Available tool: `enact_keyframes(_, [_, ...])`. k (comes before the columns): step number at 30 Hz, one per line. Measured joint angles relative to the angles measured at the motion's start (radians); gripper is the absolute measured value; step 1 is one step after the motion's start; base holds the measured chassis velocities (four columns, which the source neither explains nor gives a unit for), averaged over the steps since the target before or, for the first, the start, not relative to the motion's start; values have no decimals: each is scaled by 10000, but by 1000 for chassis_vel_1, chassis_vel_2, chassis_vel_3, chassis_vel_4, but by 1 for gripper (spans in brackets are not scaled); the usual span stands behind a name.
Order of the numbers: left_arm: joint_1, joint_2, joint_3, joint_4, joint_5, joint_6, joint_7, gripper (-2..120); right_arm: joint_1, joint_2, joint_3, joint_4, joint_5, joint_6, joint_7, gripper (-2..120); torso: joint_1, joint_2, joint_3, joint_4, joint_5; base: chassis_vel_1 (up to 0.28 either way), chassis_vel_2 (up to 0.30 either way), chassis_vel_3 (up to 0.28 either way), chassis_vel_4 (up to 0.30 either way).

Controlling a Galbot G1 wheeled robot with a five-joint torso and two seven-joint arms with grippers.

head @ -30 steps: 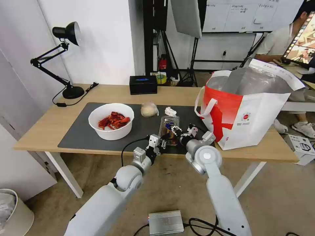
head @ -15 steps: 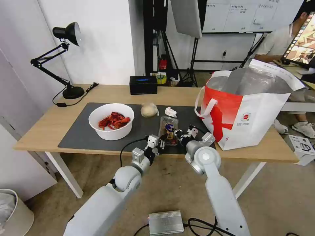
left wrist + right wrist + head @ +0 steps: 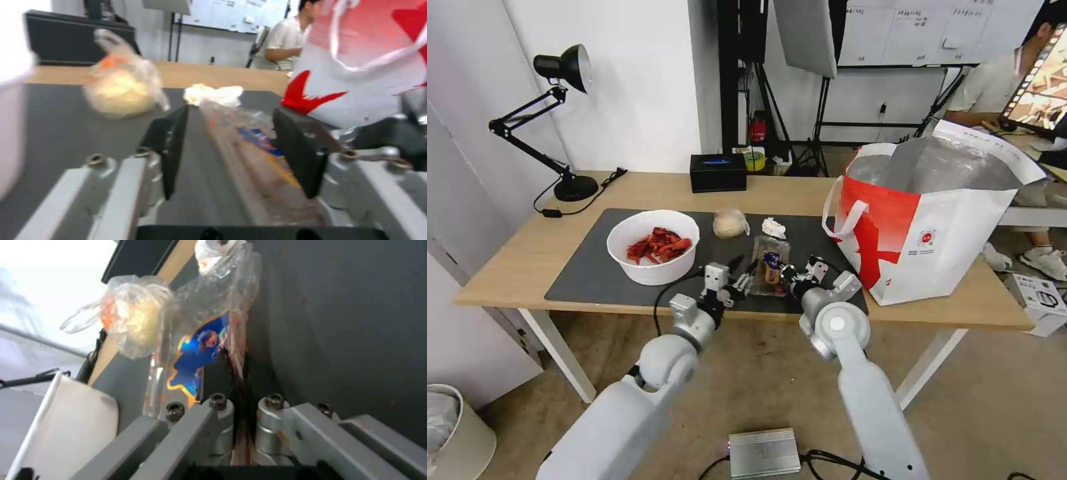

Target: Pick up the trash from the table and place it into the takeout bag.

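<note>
The clear clamshell tray [image 3: 770, 261] lies on the dark mat [image 3: 587, 280] of the table [image 3: 527, 253]. My right gripper [image 3: 789, 272] is shut on the tray's near right edge; the right wrist view shows its fingers [image 3: 213, 373] pinching the plastic tray [image 3: 209, 323]. My left gripper [image 3: 740, 275] is open just left of the tray, and in its wrist view the tray [image 3: 258, 146] lies between the spread fingers [image 3: 175, 146]. Behind the tray sit the crumpled tissue [image 3: 773, 227] and the wrapped beige lump [image 3: 730, 223]. The white bowl of red shells [image 3: 654, 247] is at the left. The takeout bag [image 3: 934, 227] stands open at the right.
A black box [image 3: 718, 172] sits at the table's back edge and a black desk lamp [image 3: 564, 120] at the back left. The bag's loop handle [image 3: 844, 217] hangs close to the right arm. A person sits beyond the bag.
My left arm has swung left, taking its open gripper from the tray's near end to its left side. The right gripper has closed on the tray, shifting slightly left.
</note>
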Motion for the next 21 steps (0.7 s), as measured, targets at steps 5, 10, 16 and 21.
enact_keyframes(5, [644,218,-519,-271,5,-35,2,81,-154,-214,-42,600,76,79,54,1,0,0,0,1,0,0,0,0,0])
enact_keyframes(10, [986,285,-826,-369,47,-141,11,95,-237,-356,-35,1092,418,84,293,1,0,0,-1,1,-1,0,0,0,0])
enact_keyframes(16, [1510,343,-1213,-555,212,-237,65,100,-355,-596,207,2036,1446,87,798,1,0,1,-1,0,0,0,0,0,0])
enact_keyframes(21, [1820,352,-1386,-607,318,-289,94,100,-408,-820,508,2836,2301,69,1187,1,0,1,-2,-1,0,0,0,0,0])
